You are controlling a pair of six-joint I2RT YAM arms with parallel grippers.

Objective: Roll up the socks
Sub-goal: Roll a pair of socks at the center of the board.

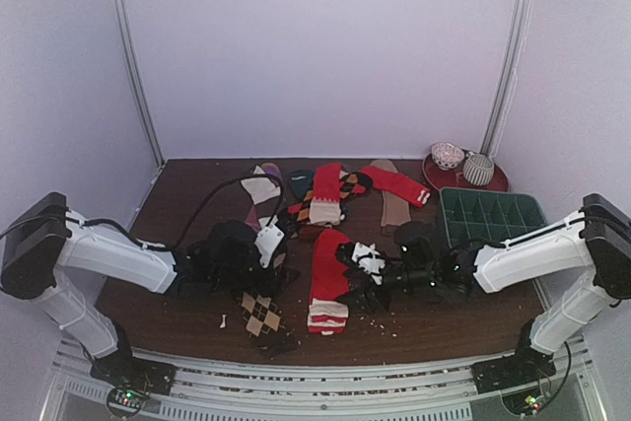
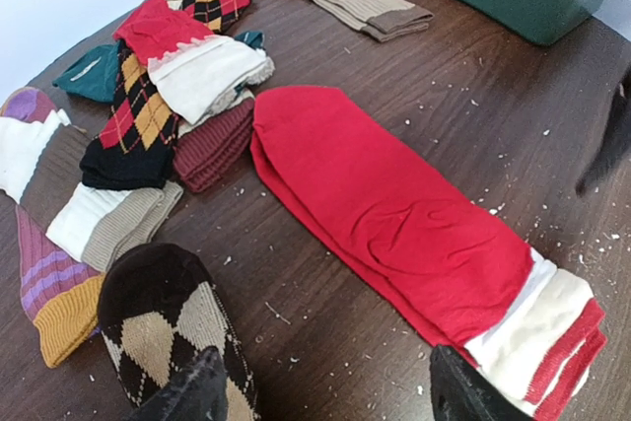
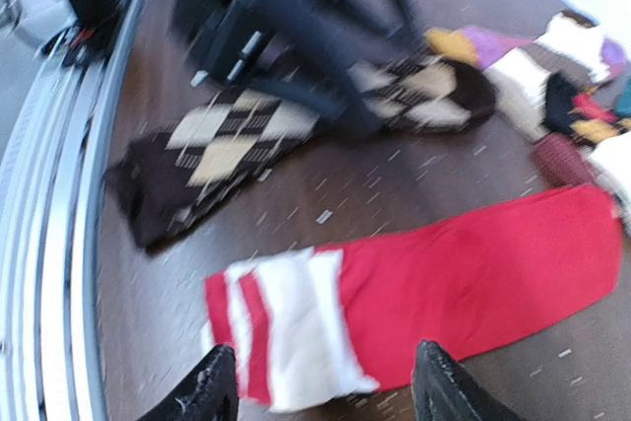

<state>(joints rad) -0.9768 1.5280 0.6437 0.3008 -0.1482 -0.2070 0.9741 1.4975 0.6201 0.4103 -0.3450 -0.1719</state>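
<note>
A long red sock (image 1: pixel 327 273) with a white-and-red striped cuff (image 1: pixel 327 315) lies flat at the table's middle front. It fills the right of the left wrist view (image 2: pixel 394 204) and crosses the right wrist view (image 3: pixel 463 278). The brown argyle sock (image 1: pixel 260 314) lies left of it, its toe showing under the left wrist (image 2: pixel 163 313); it is blurred in the right wrist view (image 3: pixel 227 140). My left gripper (image 2: pixel 330 393) hangs open over bare wood between the two socks (image 1: pixel 274 273). My right gripper (image 3: pixel 320 391) is open above the red sock's cuff end (image 1: pixel 353 271), holding nothing.
A heap of other socks (image 1: pixel 325 194) lies behind the two socks, also in the left wrist view (image 2: pixel 168 96). A green compartment tray (image 1: pixel 490 216) stands at the right, with a red plate (image 1: pixel 498 180) holding rolled balls behind it. A metal rail (image 3: pixel 49 244) runs along the near edge.
</note>
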